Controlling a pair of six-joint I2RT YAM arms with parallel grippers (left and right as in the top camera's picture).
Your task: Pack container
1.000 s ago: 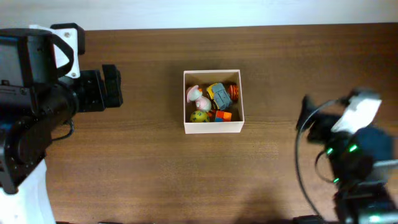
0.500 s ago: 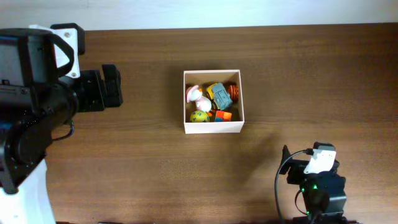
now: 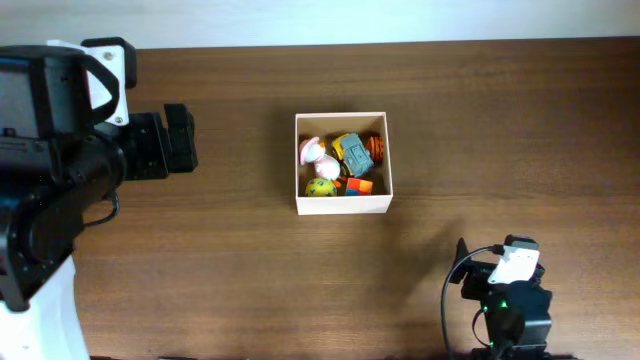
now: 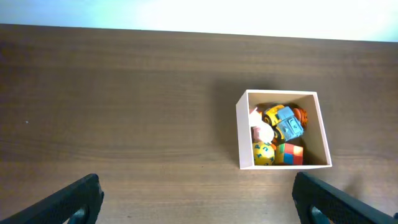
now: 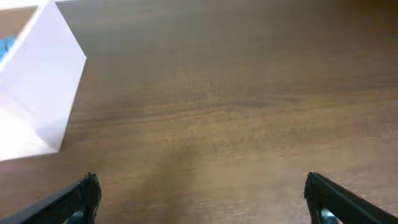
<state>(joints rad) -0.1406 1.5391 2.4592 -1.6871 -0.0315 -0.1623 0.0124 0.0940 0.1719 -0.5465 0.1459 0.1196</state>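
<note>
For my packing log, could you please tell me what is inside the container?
The container holds a pink-and-white toy, a blue-and-yellow car, an orange toy, a yellow ball and a multicoloured cube; anything beneath them is hidden.

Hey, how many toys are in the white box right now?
5 in the container, seen from overhead: pink-white toy upper left, blue-yellow car centre, orange toy upper right, yellow ball lower left, multicoloured cube lower right. Others may lie hidden beneath.

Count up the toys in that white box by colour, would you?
Pink-and-white toy: 1
Blue-and-yellow toy car: 1
Orange round toy: 1
Yellow ball: 1
Multicoloured cube: 1
Total: 5 toys in the box
</note>
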